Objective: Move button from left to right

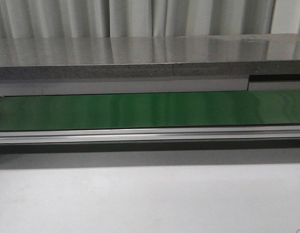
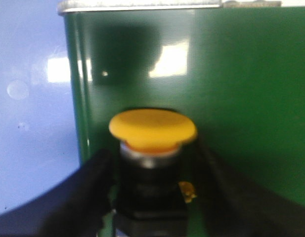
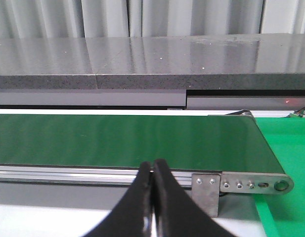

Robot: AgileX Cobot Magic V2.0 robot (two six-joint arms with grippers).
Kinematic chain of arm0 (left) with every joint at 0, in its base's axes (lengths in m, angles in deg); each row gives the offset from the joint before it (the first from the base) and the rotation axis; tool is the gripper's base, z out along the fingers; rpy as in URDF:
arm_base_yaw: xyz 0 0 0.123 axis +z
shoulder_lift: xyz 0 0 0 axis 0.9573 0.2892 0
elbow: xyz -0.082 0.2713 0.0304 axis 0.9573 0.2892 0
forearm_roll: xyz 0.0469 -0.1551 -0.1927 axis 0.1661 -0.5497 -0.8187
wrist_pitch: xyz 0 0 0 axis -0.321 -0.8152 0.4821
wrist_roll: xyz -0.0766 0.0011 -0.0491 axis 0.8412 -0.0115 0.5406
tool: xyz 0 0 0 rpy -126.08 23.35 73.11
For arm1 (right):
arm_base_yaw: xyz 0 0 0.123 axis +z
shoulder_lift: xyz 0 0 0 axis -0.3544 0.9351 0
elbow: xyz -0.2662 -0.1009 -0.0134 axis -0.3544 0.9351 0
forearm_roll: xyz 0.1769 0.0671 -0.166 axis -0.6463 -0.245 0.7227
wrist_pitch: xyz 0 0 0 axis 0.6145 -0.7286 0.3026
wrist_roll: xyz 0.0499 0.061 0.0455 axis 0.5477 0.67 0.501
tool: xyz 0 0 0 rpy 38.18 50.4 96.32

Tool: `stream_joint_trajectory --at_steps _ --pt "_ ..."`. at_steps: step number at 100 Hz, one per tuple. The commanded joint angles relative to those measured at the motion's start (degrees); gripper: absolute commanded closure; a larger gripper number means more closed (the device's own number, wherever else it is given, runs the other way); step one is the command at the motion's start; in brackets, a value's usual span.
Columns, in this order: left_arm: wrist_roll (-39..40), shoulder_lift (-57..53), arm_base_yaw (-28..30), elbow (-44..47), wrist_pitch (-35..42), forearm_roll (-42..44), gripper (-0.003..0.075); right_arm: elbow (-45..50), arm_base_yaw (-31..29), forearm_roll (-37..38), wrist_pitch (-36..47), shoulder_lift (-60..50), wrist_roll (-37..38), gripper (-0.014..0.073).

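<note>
On the green belt [image 2: 231, 98], close to its side edge, the button [image 2: 152, 129] lies on its side between the two black fingers [image 2: 88, 192] of the left gripper [image 2: 151, 197]. The fingers sit just beside its dark body on either side, but blur hides whether they press on it. Its yellow-orange cap faces sideways, beyond a silvery collar. A small yellow mark shows on the body; no writing can be read.

Beyond the belt's edge lies a pale blue-white surface [image 2: 28, 98], and a metal strip [image 2: 142, 5] runs along the far end of the belt.

The right gripper [image 3: 153, 197] hangs before another stretch of the belt with its fingertips pressed together and nothing between them. Near it are the belt's aluminium rail [image 3: 68, 173], a metal end bracket [image 3: 251, 184] with bolts, a bright green mat [image 3: 285, 148] past the belt's end, and a grey stone-like shelf [image 3: 142, 59] behind. Grey curtains [image 1: 140, 17] hang behind the shelf.
</note>
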Motion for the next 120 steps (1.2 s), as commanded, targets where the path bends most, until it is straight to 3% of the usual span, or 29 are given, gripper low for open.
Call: stream_joint_trajectory --at_steps 1,10,37,55,83,120 --pt "0.45 -3.17 -0.37 -1.58 0.86 -1.17 0.0146 -1.04 0.02 0.3 4.44 -1.08 -0.04 0.066" --pt "0.45 -3.17 -0.37 -1.58 0.51 -1.17 0.0048 -1.04 0.02 0.3 4.44 -1.08 -0.04 0.066" --pt "0.45 -6.1 -0.37 -1.58 0.15 -2.17 0.005 -1.04 0.02 0.3 4.44 -1.08 -0.04 0.066" --pt "0.45 -11.96 -0.65 -1.58 4.81 -5.25 0.005 -1.04 0.02 0.3 4.44 -1.08 -0.04 0.066" --pt "-0.89 -24.99 -5.79 4.13 18.54 -5.14 0.005 -1.04 0.02 0.3 4.44 -1.08 -0.04 0.066" --pt "-0.99 -48.66 -9.87 28.13 40.67 -4.91 0.005 -1.04 0.02 0.3 4.44 -1.08 -0.04 0.066"
